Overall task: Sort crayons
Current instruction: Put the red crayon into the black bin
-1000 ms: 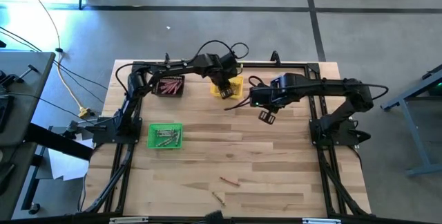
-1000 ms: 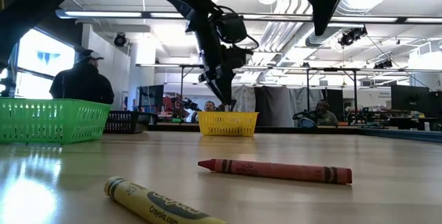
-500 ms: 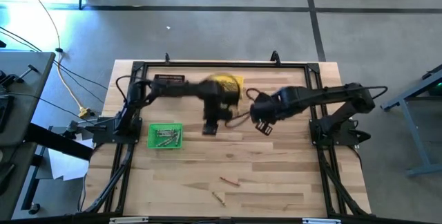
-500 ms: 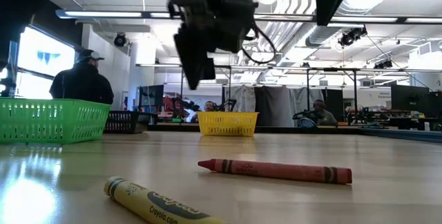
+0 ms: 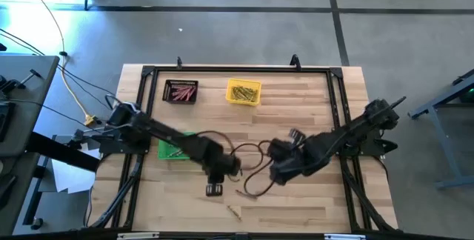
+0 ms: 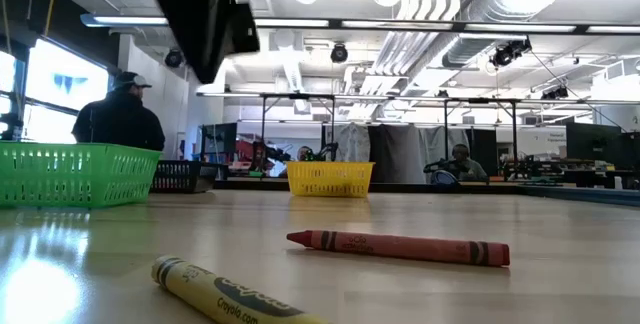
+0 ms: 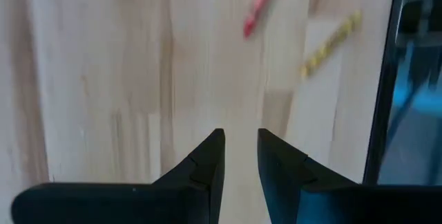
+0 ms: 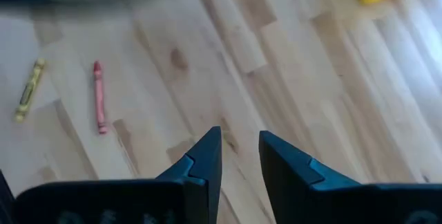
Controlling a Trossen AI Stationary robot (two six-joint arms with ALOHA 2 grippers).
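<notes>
two crayons loose near the counter's front edge, both tools above them

your left tool hangs over the front-middle of the counter, just short of the two loose crayons. in its wrist view its fingers stand a narrow gap apart with bare wood between them, so it has hold of nothing. the red crayon and the yellow crayon lie ahead of it on the wood, near each other but not touching.

your right tool sits beside the left one, a little nearer the counter's right edge and higher up over the front half. its fingers show the same narrow gap and nothing is gripped. from its wrist you see the red crayon and the yellow crayon lying apart on the boards.

from above, the red crayon lies near the front edge at about mid-width, and the yellow crayon lies closer still to that edge. at counter height both lie flat, the yellow crayon nearest the camera and the red crayon behind it.

the black bin and the yellow bin stand along the back edge with crayons in them; the green bin stands toward the left edge, partly under the left arm.

a person stands in the room beyond the counter.
</notes>
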